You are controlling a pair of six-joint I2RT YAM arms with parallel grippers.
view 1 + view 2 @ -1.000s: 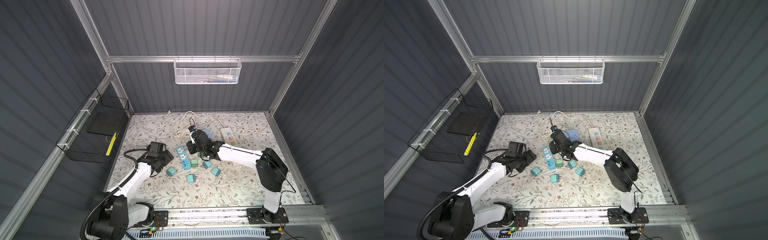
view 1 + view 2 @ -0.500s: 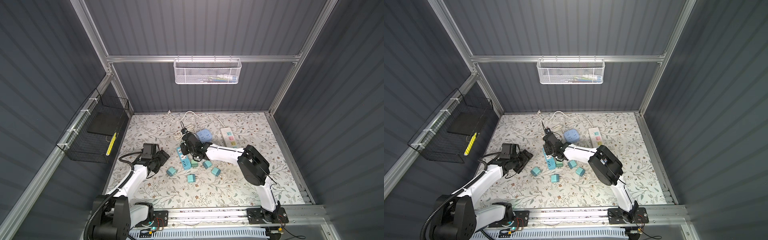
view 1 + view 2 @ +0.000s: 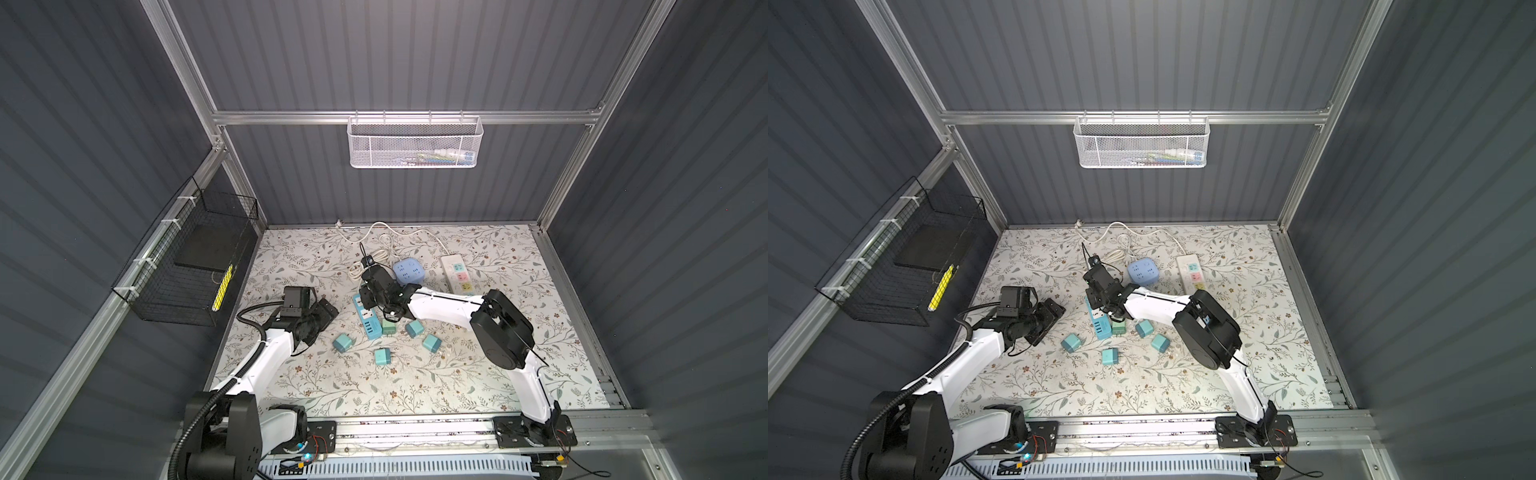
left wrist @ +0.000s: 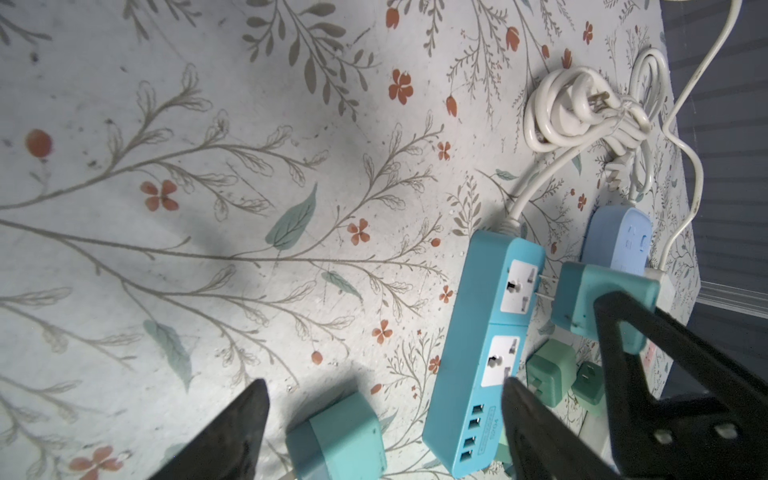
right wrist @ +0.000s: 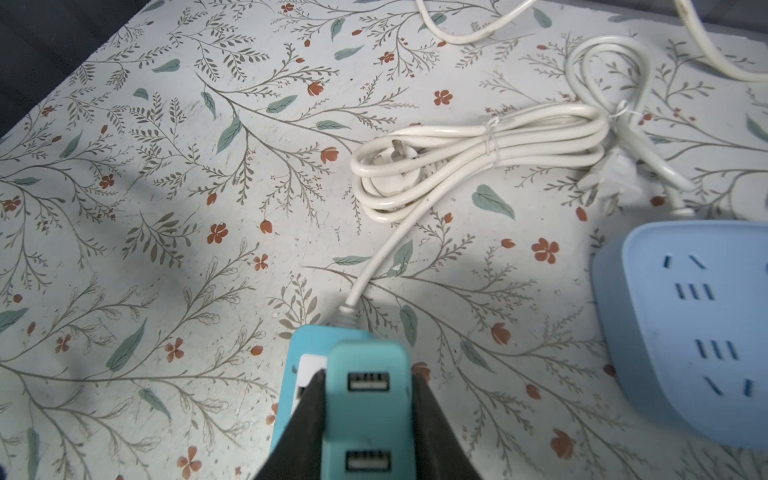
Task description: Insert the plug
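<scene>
Right gripper point(image 5: 368, 386) fingers clamped on flat sides of teal plug point(image 4: 602, 299), poised over teal power strip point(image 4: 478, 345) near centre of desk point(image 3: 498, 374) — prongs point(image 4: 542, 276) face end socket point(image 4: 517, 286), apparently not yet seated. Left gripper point(image 4: 384, 386) fingers apart, empty, near strip. Plug probably light, rigid, smooth plastic. Thin prongs could bend — grip body, clear of prongs.

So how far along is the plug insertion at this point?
Done: the right hand has the teal plug pinched and held above the turquoise power strip. In hand: its prongs point at the strip's end socket but appear just short of it. Left: pushing them in and letting go. The left hand is open and empty beside the strip.
</scene>
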